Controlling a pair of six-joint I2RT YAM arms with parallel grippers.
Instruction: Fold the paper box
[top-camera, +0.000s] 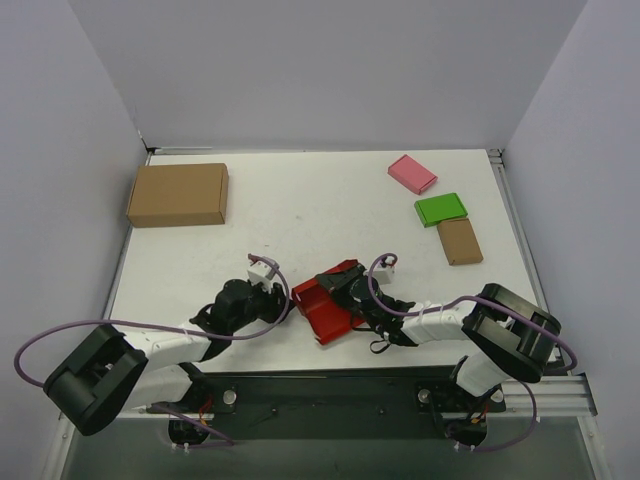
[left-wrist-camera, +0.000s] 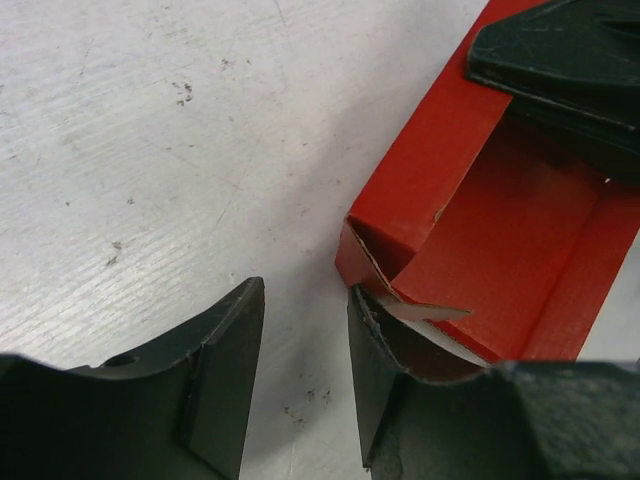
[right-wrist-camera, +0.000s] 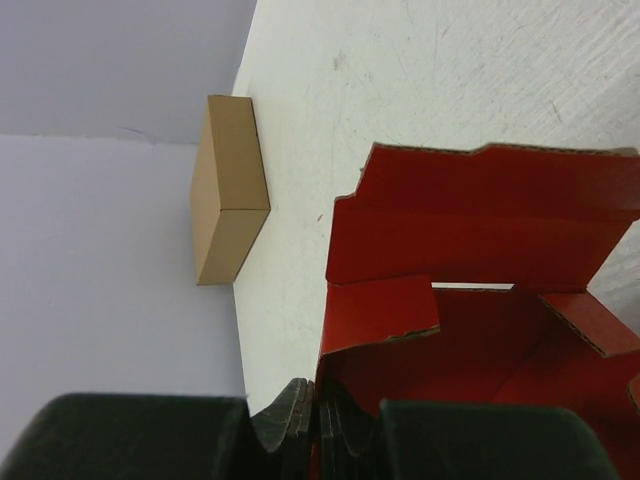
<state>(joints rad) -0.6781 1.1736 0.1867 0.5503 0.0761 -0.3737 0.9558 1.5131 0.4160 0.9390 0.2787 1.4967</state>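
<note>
The table (top-camera: 330, 200) carries a large brown carton (top-camera: 178, 194) at the far left. A pink box (top-camera: 412, 173), a green box (top-camera: 441, 209) and a small brown box (top-camera: 459, 240) lie at the far right. We leave all of these alone.

The paper box (top-camera: 325, 305) lies near the middle of the near edge, between our two arms. It is open on top, with its walls partly raised and its flaps standing.

Our right gripper (right-wrist-camera: 315, 405) is closed tight on the box's far side, with the thin red card pinched between its fingers. We judge that its job is to anchor the box.

Our left gripper (left-wrist-camera: 305, 320) sits at the box's left corner with its jaws partway apart, and only bare table shows in the gap. The finger (left-wrist-camera: 385, 370) nearer the box touches that corner, where a small pale tab (left-wrist-camera: 425, 312) pokes inward.

The step in hand looks to us like taking hold of this left end so the wall can be turned up and the tab tucked. To do it well, we should bring the corner wall between the fingers before closing rather than push it from outside. The card is thin and would likely buckle or slide. We would hold the right grip firm, close gently and fold along the crease.
</note>
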